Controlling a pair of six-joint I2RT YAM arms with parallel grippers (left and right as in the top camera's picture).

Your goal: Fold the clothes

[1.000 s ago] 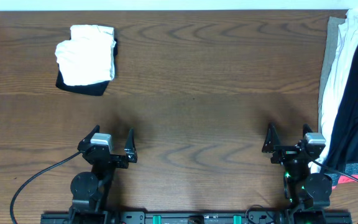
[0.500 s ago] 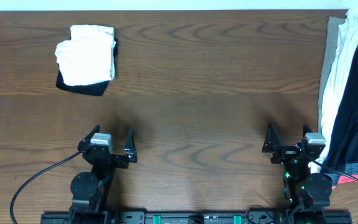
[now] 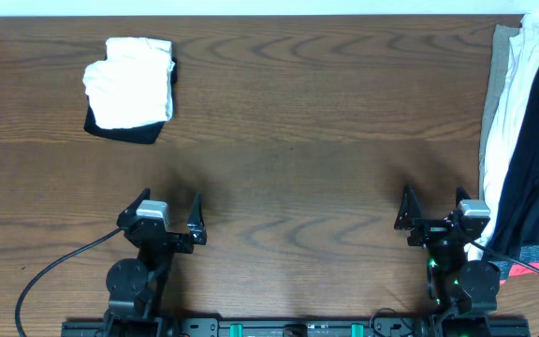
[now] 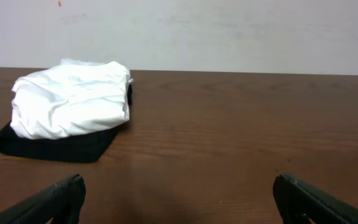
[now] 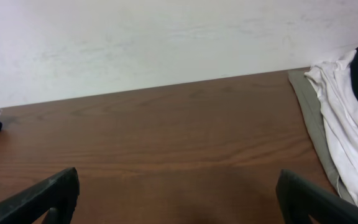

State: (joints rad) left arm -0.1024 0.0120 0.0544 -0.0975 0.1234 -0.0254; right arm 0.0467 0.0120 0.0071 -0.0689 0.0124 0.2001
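Observation:
A heap of unfolded clothes [image 3: 524,140] lies along the table's right edge: black, white and beige fabric, with a grey and red edge at its near end; its far part shows as the clothes heap [image 5: 344,124] in the right wrist view. At the far left a folded white garment [image 3: 129,82] rests on a folded black one [image 3: 124,132]; the white garment [image 4: 73,99] also shows in the left wrist view. My left gripper [image 3: 167,212] is open near the front edge, over bare wood. My right gripper [image 3: 432,208] is open too, just left of the heap.
The brown wooden table [image 3: 298,122] fills the overhead view. A pale wall [image 5: 135,37] runs behind its far edge. A black cable [image 3: 40,276] loops from the left gripper at the front left.

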